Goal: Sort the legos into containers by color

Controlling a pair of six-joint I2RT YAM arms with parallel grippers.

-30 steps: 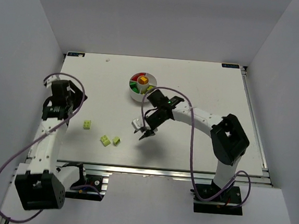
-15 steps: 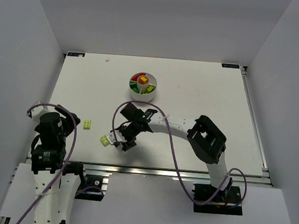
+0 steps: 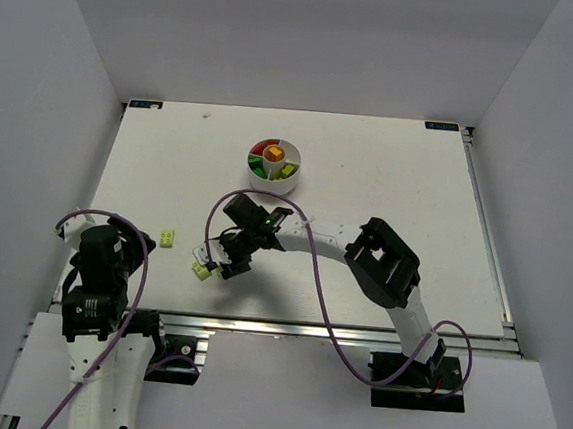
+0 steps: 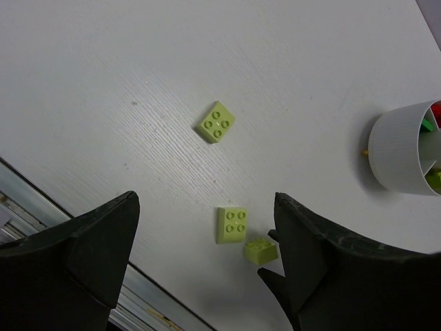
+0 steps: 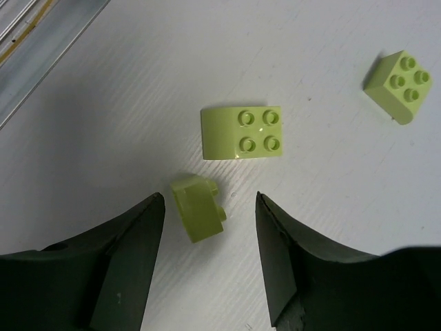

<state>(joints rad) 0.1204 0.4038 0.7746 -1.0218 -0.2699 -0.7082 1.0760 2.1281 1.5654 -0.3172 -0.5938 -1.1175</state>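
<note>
Three pale lime legos lie on the table's near left. My right gripper [image 5: 208, 207] is open and low over the table, its jaws on either side of a small lime lego [image 5: 198, 216] that lies on its side without touching them. A larger lime lego [image 5: 242, 132] lies just beyond it, and a third [image 5: 397, 86] farther off. From above, my right gripper [image 3: 218, 263] covers the small lego, beside the larger one [image 3: 201, 269]. The white dish [image 3: 275, 163] holds red, orange-yellow, dark green and lime legos. My left gripper [image 4: 207, 207] is open and empty, high above the table.
The left wrist view shows the same three lime legos [image 4: 218, 122] [image 4: 232, 224] [image 4: 260, 251] and the dish wall [image 4: 400, 155] at far right. The table's near metal rail [image 3: 257, 322] runs close in front of the legos. The left arm [image 3: 102, 259] is folded back at the table's left front corner.
My right arm has swung left and toward the near edge, down over the two lime legos there. My left arm has pulled back toward its base.
</note>
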